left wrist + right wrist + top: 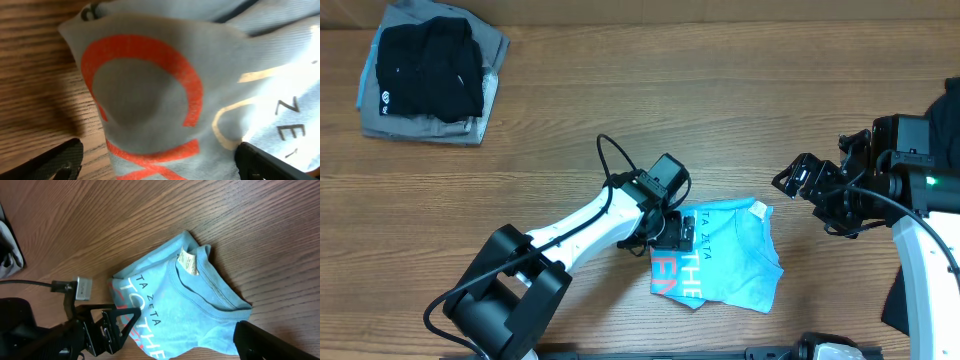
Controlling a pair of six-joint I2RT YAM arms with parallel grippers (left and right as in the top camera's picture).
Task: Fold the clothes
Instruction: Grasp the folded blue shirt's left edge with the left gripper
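Observation:
The clothes are one light blue T-shirt (730, 262), lying crumpled on the wooden table with red and white lettering facing up. My left gripper (672, 232) is low over the shirt's left edge and open. In the left wrist view the cloth (150, 90) with its red print fills the space between the two fingertips (55, 161), which stand wide apart, one on each side of it. My right gripper (805, 203) hovers open to the right of the shirt, apart from it. The right wrist view shows the collar and tag (189, 262) and one finger (270, 342).
A stack of folded black and grey garments (425, 70) lies at the far left corner. A dark garment (898, 300) hangs at the right edge near my right arm. Bare wooden table (620, 90) stretches between the stack and the shirt.

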